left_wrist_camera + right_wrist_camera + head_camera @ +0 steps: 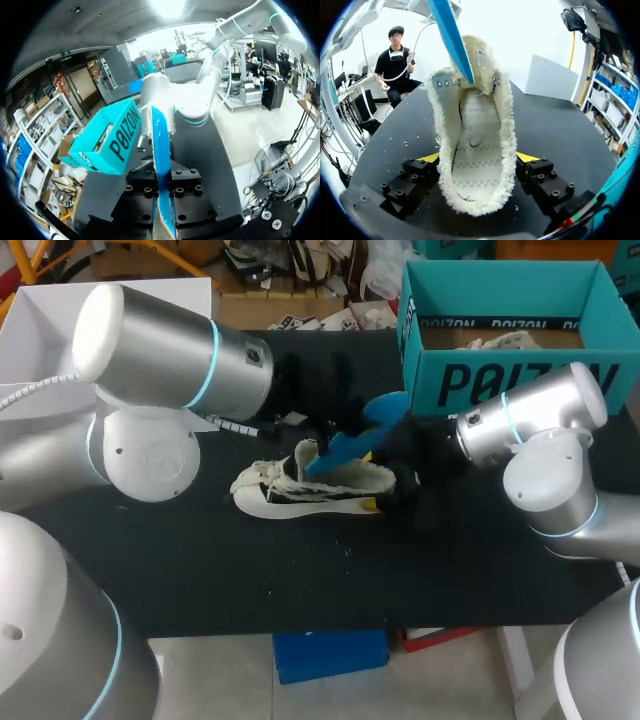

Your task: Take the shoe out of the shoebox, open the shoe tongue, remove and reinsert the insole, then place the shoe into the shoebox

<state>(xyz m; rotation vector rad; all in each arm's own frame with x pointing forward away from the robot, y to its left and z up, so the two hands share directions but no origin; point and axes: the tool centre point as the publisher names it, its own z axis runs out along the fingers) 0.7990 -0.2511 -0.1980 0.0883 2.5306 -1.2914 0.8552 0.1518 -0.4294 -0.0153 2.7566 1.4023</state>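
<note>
Gaping shoe [475, 150] interior, right wrist view only

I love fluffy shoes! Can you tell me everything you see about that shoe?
The shoe is cream-white with a shaggy, fluffy collar, white laces, a white sole and dark side stripes. It rests on the black table, its inside bare and bumpy. The right gripper pinches its heel end from both sides, and the blue insole tip pokes into its opening.
</note>
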